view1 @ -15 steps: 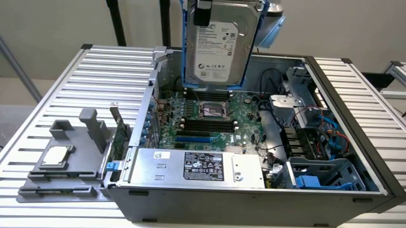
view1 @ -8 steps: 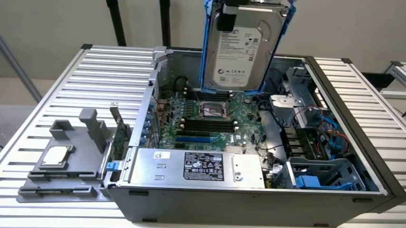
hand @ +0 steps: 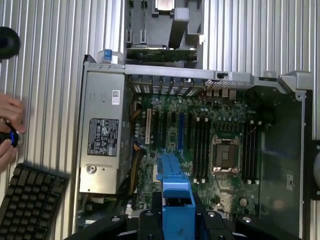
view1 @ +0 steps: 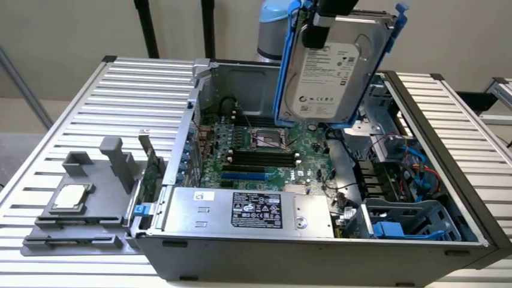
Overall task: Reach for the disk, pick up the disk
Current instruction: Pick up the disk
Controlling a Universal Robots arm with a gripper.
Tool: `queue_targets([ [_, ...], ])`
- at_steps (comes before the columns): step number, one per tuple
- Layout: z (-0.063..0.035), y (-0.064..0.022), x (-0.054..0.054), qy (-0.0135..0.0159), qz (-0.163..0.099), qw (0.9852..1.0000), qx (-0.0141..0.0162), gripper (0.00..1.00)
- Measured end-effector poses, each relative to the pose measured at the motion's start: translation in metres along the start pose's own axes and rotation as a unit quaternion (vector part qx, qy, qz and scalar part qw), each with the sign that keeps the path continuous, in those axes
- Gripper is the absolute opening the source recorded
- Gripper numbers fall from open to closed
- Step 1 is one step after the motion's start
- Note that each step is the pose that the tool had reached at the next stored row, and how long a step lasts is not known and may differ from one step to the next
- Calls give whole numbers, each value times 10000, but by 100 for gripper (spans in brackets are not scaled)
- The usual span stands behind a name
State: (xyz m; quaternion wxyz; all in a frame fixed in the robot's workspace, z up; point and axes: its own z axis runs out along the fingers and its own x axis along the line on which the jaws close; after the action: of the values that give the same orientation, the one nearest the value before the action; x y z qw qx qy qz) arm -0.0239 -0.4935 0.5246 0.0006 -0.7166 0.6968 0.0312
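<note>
The disk (view1: 328, 72), a silver-grey hard drive with a white barcode label and blue carrier rails, hangs upright in the air above the open computer case (view1: 184, 120), over the motherboard's far right part. My gripper (view1: 330, 13) grips its top edge and is shut on it. In the wrist view the blue carrier rail (hand: 175, 192) runs out from between my black fingers (hand: 148, 220), with the gripper (hand: 177, 222) closed around it and the motherboard far below.
The case holds a motherboard (view1: 256, 150), a silver power supply box with a black label (view1: 240, 210) and a blue-grey drive cage (view1: 408, 219). A grey fixture with a small silver chip (view1: 71, 197) sits at the exterior view's left. A person's hand (hand: 9, 127) and a keyboard (hand: 27, 202) lie beside the case.
</note>
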Motion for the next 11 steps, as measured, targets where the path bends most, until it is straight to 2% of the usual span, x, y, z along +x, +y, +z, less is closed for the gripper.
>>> queue_targets([
  [11,-20,-296,242,-2,0,10000,1,33],
])
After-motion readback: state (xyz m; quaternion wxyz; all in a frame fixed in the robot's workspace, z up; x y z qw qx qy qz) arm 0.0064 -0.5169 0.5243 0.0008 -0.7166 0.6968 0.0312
